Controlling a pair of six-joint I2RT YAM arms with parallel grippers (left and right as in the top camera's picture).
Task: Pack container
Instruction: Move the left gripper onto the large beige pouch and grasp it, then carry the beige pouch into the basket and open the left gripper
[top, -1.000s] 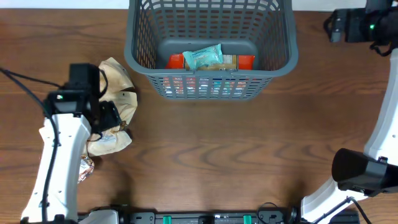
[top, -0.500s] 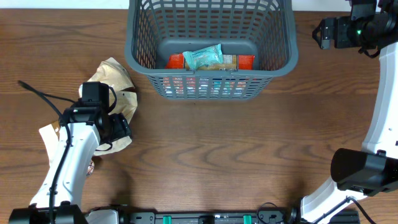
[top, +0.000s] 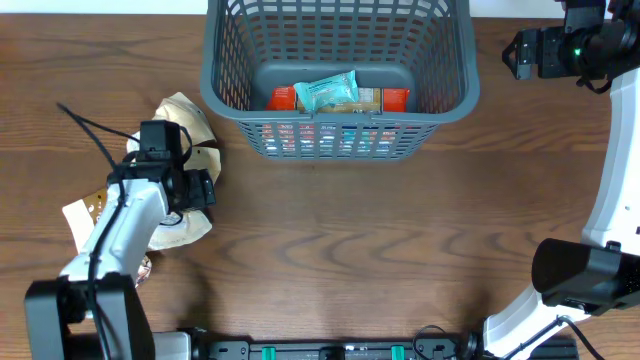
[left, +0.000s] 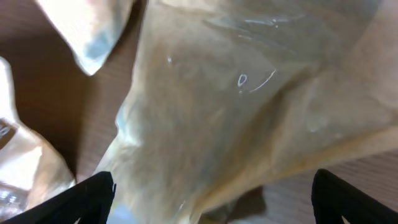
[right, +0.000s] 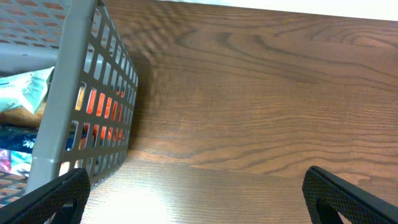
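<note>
Nearby, the container (top: 340, 135) stands just beside the right gripper (top: 511, 55).

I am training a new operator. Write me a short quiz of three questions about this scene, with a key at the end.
1. True or false: the basket already holds packets.
2. Fill in: the right gripper, beside the basket, has its jaws ____.
3. Which gripper is above the tan packets? A. left gripper B. right gripper C. neither

Key: 1 true; 2 open; 3 A.
</note>
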